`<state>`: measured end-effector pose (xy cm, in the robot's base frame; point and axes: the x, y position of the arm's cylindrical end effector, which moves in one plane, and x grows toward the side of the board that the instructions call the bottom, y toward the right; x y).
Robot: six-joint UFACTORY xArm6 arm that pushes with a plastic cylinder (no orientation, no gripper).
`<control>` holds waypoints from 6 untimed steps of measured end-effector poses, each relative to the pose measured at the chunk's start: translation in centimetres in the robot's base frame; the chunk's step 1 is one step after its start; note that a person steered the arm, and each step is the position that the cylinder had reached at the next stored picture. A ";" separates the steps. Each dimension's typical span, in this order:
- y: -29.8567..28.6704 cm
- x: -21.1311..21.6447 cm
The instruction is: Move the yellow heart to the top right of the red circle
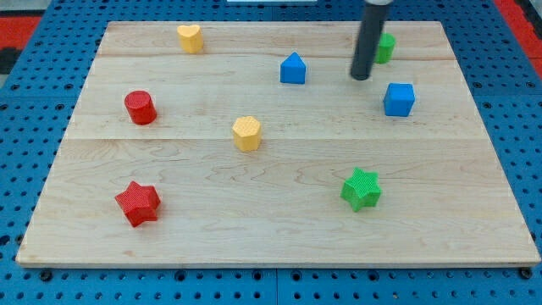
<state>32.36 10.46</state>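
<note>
Near the upper right of the frame, my tip (pixel 362 78) rests on the wooden board (pixel 271 229). The rod ends plain, with no claw to spread or press together, and it pinches nothing.

Eight blocks lie on the board, two of each colour. Yellow: the heart (pixel 190 38) sits at the upper left near the board's top edge, and a yellow hexagon (pixel 246 133) lies near the centre. Red: the circle (pixel 140 108) is at the left, below and to the left of the heart and well apart from it; a red star (pixel 137 203) lies at the lower left. Blue: a house-shaped blue block (pixel 292 69) is just left of my tip, and a blue cube (pixel 399 99) is just to its lower right. Green: a green star (pixel 362 188) lies at the lower right, and another green block (pixel 385 47) peeks out behind the rod at the upper right, its shape partly hidden.

My tip touches no block and is well apart from the heart.
</note>
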 end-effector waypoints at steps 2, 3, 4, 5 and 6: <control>-5.8 -9.6; -14.8 -11.7; -22.2 -13.2; -21.7 -11.4; -20.9 -9.2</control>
<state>23.20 -10.43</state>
